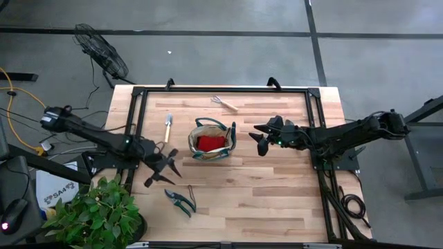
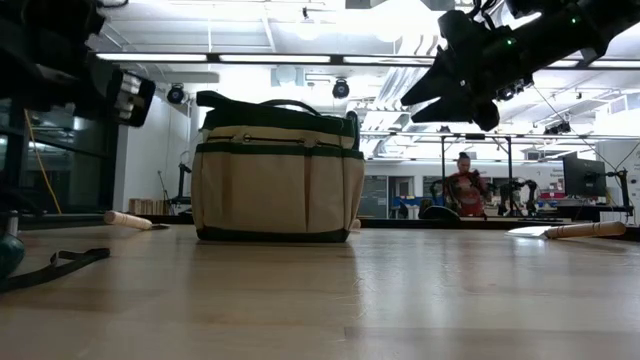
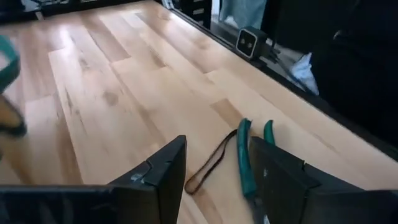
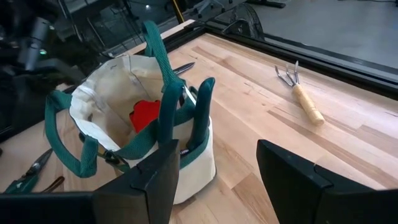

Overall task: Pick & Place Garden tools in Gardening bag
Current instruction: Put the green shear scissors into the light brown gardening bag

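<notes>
Unlabelled pruning shears (image 3: 245,158), plain bag (image 4: 134,134)

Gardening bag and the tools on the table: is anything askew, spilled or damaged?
Nothing stands out. The round beige fabric bag with green trim stands upright mid-table, a red glove inside. The wooden-handled trowel, wire-tined rake and green-handled pruning shears lie flat on the wooden table, apart from the bag.
</notes>
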Action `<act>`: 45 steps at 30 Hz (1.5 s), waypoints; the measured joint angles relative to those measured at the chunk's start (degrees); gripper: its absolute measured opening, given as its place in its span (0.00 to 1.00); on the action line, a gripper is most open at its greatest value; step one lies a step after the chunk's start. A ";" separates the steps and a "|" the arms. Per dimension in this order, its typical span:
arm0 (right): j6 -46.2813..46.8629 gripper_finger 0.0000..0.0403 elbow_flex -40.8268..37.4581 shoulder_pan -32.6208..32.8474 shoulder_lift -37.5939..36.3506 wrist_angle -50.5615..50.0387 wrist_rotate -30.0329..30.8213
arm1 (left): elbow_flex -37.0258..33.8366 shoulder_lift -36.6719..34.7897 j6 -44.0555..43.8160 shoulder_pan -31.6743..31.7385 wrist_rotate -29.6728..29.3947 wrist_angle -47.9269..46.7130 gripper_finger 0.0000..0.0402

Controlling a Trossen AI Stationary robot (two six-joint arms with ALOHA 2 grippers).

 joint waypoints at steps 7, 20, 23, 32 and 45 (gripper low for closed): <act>1.09 0.51 0.00 0.01 0.00 -0.02 -0.08 | 11.30 12.63 3.26 -6.76 -9.39 -11.93 0.43; 1.18 0.51 0.00 0.00 0.00 -0.08 -0.22 | 25.14 31.80 3.14 -13.26 -12.66 -20.70 0.43; 1.22 0.51 0.00 0.00 0.00 -0.08 -0.22 | 26.78 34.13 3.21 -14.77 -14.14 -20.63 0.43; 1.96 0.51 0.00 0.02 0.00 -0.13 -0.24 | 32.05 41.43 3.31 -16.70 -17.69 -24.25 0.43; 2.73 0.51 0.00 0.02 0.02 -2.66 -0.24 | 36.57 48.54 6.51 -16.90 -11.94 -24.09 0.42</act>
